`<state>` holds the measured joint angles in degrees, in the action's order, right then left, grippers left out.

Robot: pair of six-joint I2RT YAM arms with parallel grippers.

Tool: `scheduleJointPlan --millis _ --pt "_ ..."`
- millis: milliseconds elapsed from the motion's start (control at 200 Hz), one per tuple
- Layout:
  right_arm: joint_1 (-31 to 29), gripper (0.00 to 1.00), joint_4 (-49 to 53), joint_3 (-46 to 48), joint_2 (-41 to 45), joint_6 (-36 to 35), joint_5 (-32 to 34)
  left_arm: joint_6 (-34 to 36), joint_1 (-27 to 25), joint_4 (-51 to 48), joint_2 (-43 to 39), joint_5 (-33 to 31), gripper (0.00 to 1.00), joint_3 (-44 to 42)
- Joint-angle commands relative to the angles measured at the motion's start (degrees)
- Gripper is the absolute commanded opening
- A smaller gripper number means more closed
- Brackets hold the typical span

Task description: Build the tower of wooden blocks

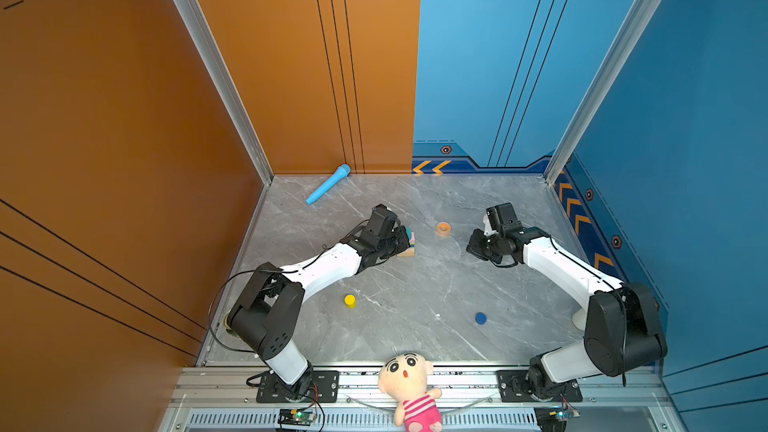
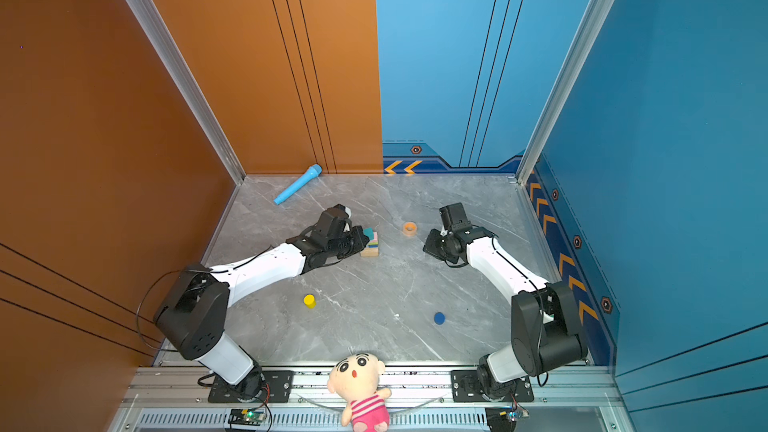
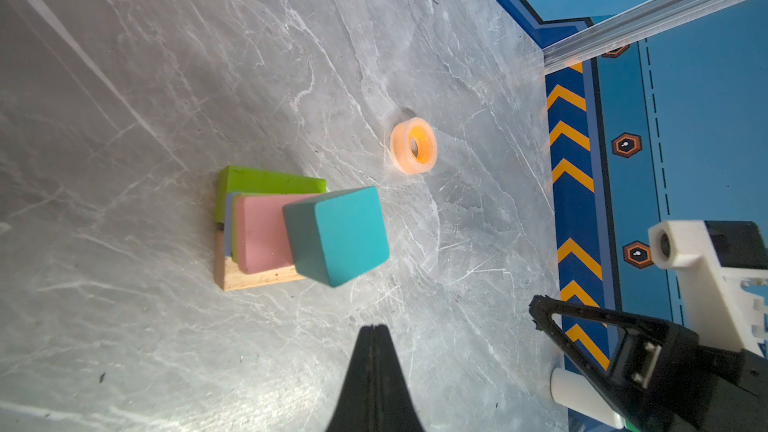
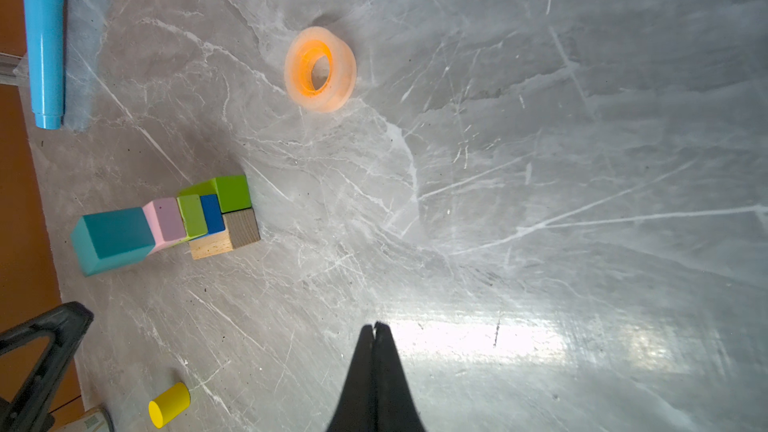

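Observation:
The wood block tower [image 1: 410, 243] [image 2: 372, 243] stands mid-table: a tan brick [image 3: 257, 278] and a lime green brick [image 3: 266, 184] at the base, then a dark blue block [image 4: 212, 211], a pink brick [image 3: 262, 234] and a teal cube [image 3: 340, 234] on top. My left gripper [image 3: 374, 328] is shut and empty, close beside the tower without touching it. To the right of the tower my right gripper [image 4: 375, 326] hangs over bare table, shut and empty. A yellow cylinder [image 1: 350, 300] [image 4: 168, 405] and a dark blue cylinder [image 1: 481, 317] lie loose toward the front.
An orange tape ring [image 1: 443, 228] [image 3: 412, 145] [image 4: 320, 69] lies between the two grippers. A light-blue toy microphone [image 1: 328, 189] [image 4: 45, 43] rests by the back wall. A plush doll [image 1: 409, 388] sits on the front rail. Walls close three sides.

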<state>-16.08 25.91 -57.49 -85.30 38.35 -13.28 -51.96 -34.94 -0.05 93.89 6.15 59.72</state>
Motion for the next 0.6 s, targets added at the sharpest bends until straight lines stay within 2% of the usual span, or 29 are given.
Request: scheduleJointPlan --millis 0,596 --pt "0.3 0.01 -0.2 0.7 0.2 -0.8 -0.2 -0.1 -0.6 -2.2 1.2 -1.2 0.00 1.9" --pt "0.6 0.01 -0.7 1.3 0.2 -0.5 -0.4 1.3 -0.5 -5.7 3.2 -2.1 0.00 4.3"
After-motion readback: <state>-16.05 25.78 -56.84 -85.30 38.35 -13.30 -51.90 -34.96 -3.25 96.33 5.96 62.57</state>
